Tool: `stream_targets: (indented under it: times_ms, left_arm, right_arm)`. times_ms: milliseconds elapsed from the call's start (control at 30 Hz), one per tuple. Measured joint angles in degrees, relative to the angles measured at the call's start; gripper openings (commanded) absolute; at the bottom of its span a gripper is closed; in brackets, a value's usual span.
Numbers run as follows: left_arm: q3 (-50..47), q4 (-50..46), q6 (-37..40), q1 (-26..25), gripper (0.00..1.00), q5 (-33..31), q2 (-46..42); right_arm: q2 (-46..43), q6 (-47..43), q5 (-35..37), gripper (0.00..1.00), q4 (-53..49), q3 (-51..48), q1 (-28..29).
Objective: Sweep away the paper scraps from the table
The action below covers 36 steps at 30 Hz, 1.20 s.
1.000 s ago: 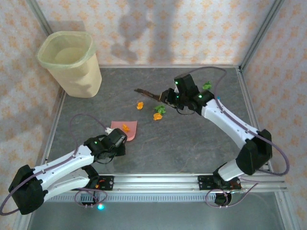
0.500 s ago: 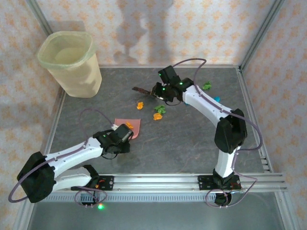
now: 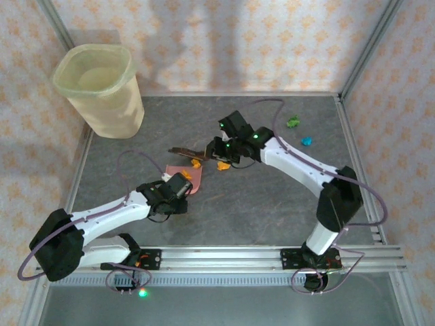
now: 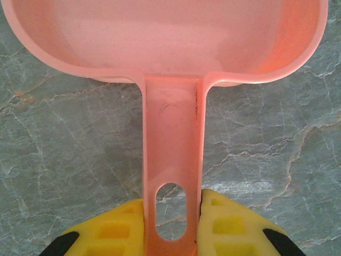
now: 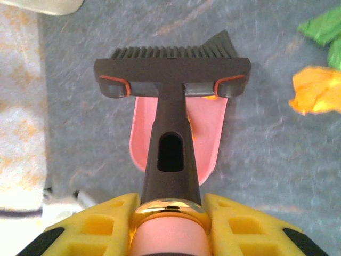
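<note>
Pink plastic dustpan [image 3: 185, 178] lies flat on the table [image 3: 272, 210], mouth turned away from the arm bases. The left hand [image 4: 173, 226] pinches its handle by the hanging hole, yellow pads [image 4: 229, 224] pressed to either side. The right hand [image 5: 170, 213] is closed tight on the dark brush [image 5: 171, 74], whose bristles point down at the pan mouth.

Paper scraps:
- One orange scrap [image 3: 196, 161] sits at the pan lip, just beside the brush head.
- An orange-and-green pair [image 3: 222, 165] lies near it on the right, by the right hand; the right wrist view shows it off to the right of the brush [image 5: 311, 90].
- A green scrap [image 3: 293, 121] and a teal scrap [image 3: 307, 141] lie well apart, toward the far right corner.
- An orange fleck shows under the brush head in the right wrist view; I cannot tell whether it is inside the pan.

Step in hand, as I judge it: drawing the nearest orange wad over the lip.

To do it well:
- Keep the bristles touching the table through the stroke.
- Pull straight along the pan's axis.
- Have the left hand press the lip flat so nothing slides under.
- Use short strokes, since light wads flick sideways easily.
- Then go round behind the pair, and reach for the far two last.

The bin [image 3: 102, 88] stands at the far left for emptying.
</note>
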Motion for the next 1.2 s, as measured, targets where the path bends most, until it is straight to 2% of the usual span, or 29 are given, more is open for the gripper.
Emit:
stream_targets:
  times_ms: [167, 333, 467, 667, 800, 933, 1100, 1200]
  left_arm:
    - [0.04, 0.22, 0.35, 0.00, 0.00, -0.48, 0.46]
    - [0.04, 0.52, 0.66, 0.00, 0.00, -1.16, 0.48]
    - [0.04, 1.11, 0.66, 0.00, 0.00, -1.53, 0.52]
    - [0.04, 2.03, 1.05, 0.00, 0.00, -1.57, 0.46]
    - [0.04, 2.34, 1.05, 0.00, 0.00, -1.60, 0.24]
    - [0.04, 2.47, 1.01, 0.00, 0.00, -1.86, -0.09]
    - [0.02, 2.47, 0.85, 0.00, 0.00, -2.84, -0.66]
    - [0.04, 2.47, 0.87, 0.00, 0.00, -3.06, -1.86]
  right_arm:
    - [-6.62, 4.17, -4.55, 0.00, 3.10, -7.65, -0.07]
    - [-10.91, 7.76, -7.23, 0.00, 4.66, -11.13, -0.24]
    - [-14.45, 9.92, -7.54, 0.00, 5.31, -13.38, -1.68]
    - [-24.04, 12.57, -4.37, 0.00, 8.07, -19.30, -6.45]
    - [-31.76, 12.83, 0.11, 0.00, 9.68, -23.82, -9.20]
    - [-41.81, 10.43, 9.66, 0.00, 13.03, -31.10, -10.05]
    - [-53.13, 3.96, 22.32, 0.00, 21.35, -44.81, -10.10]
    - [-56.54, 0.42, 27.71, 0.00, 26.64, -53.51, -10.16]
